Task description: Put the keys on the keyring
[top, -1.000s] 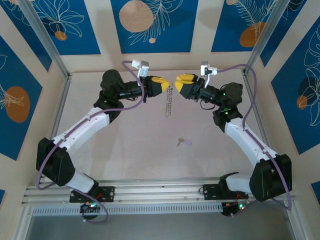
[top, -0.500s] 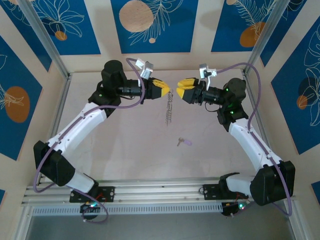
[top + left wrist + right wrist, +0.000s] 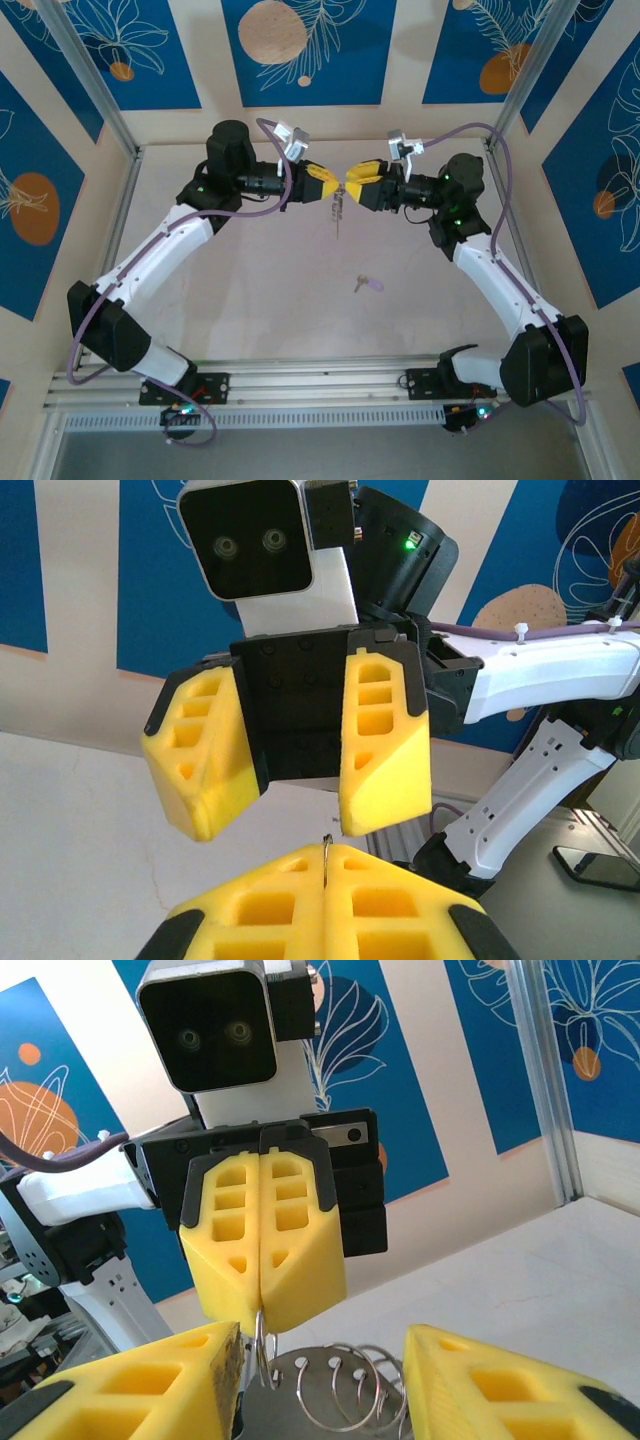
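the left yellow-fingered gripper [image 3: 330, 187] is clenched on the top of the pale silvery wire keyring [image 3: 338, 210], which hangs long axis down in mid-air. the right yellow-fingered gripper [image 3: 350, 185] faces it, released, jaws either side of the ring. the tiny silvery key with a lilac head [image 3: 367, 284] lies on the pale table [image 3: 250, 260] below, nearer the right arm

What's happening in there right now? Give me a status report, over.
Left gripper shut on large silvery wire keyring, dangling above table. Right gripper open, facing it close. Tiny lilac-headed silver key lying on table, unthreaded. Nothing in the way.
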{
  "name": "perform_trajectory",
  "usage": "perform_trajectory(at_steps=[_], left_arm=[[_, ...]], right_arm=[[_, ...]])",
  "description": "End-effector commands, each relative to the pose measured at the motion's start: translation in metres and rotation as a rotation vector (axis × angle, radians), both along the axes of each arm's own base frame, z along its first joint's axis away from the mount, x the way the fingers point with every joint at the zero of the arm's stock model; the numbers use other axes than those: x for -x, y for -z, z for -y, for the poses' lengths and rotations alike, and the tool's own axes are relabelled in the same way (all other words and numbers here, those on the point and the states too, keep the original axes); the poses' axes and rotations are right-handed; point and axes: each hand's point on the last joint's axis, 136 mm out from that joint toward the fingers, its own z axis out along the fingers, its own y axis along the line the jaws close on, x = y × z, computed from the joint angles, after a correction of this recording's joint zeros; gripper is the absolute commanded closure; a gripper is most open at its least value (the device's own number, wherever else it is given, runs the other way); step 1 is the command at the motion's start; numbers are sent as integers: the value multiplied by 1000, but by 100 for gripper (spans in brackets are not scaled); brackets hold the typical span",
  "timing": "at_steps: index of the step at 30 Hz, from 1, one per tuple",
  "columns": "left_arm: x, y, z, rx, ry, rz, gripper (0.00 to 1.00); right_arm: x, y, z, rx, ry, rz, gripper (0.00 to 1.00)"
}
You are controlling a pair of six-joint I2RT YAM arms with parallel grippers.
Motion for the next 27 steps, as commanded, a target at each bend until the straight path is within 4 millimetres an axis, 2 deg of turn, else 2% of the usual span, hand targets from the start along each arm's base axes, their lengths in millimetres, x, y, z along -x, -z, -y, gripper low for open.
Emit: perform_trajectory(at_steps=[1,5,8,13,14,17,18,19,23,27], left_arm=[[5,-12,2,25,32,48,100],[4,-12,2,26,30,46,100],[3,-12,3,27,29,43,100],[1,-16,3,53,20,35,100],[-2,-17,2,60,-5,37,96],[-18,-22,-6,94,-137,45,61],[-24,-24,-11,108,-184,44,52],[-29,-26,-15,120,-220,40,46],[-43,-29,-29,182,-296,-3,41],[-45,-28,-33,246,-293,-43,40]], right_arm=[[4,-7,-4,0,-28,38,55],[5,-5,-6,2,-33,34,61],[5,-4,-7,3,-36,32,71],[4,-3,-8,3,-29,41,99],[2,-2,-7,1,-21,41,100],[-3,-4,-2,-17,18,49,100],[-5,-5,0,-27,30,49,100],[-6,-7,2,-37,40,52,100],[-11,-14,9,-85,79,61,100],[-14,-27,15,-150,118,83,100]])
